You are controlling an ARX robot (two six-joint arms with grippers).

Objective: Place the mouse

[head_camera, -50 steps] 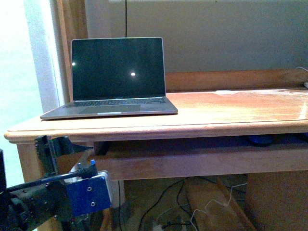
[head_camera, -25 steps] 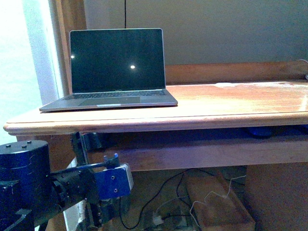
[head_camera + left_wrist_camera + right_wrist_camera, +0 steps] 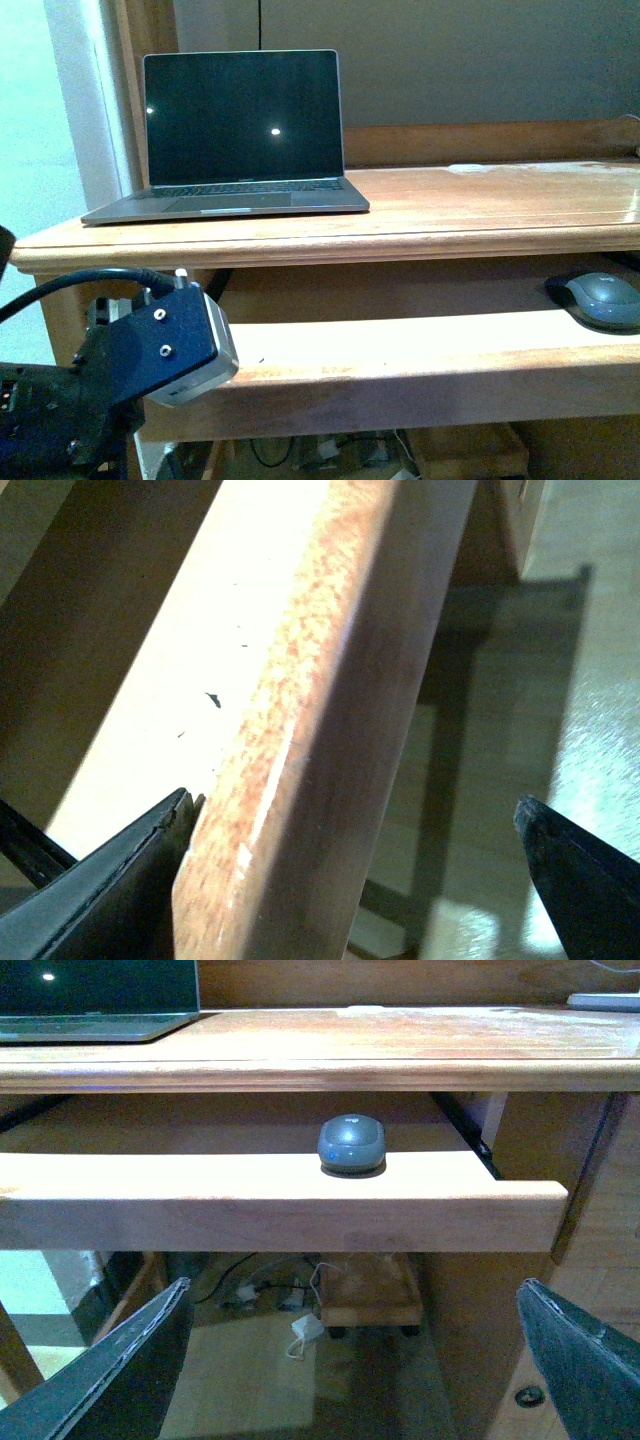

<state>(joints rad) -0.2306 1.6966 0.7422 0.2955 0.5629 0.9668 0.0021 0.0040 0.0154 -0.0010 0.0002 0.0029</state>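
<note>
The mouse (image 3: 603, 298), dark grey and dome-shaped, sits on the right end of the pulled-out wooden keyboard tray (image 3: 400, 350) under the desk top. In the right wrist view the mouse (image 3: 351, 1143) rests just behind the tray's front edge (image 3: 300, 1210). My right gripper (image 3: 353, 1283) is open and empty, in front of and below that edge, apart from the mouse. My left gripper (image 3: 352, 805) is open, its jaws standing on either side of the tray's front board (image 3: 300, 730). My left arm's blue wrist (image 3: 160, 345) shows at the tray's left end.
An open laptop (image 3: 240, 140) with a dark screen stands at the left of the desk top (image 3: 480, 215). Cables and a white plug (image 3: 305, 1328) lie on the floor under the desk, beside a low wooden block (image 3: 370, 1295). The desk's side panel (image 3: 560, 1140) stands at the right.
The keyboard tray has come out from under the desk top, and the mouse now shows on it. My left arm's wrist has risen to the tray's left front edge.
</note>
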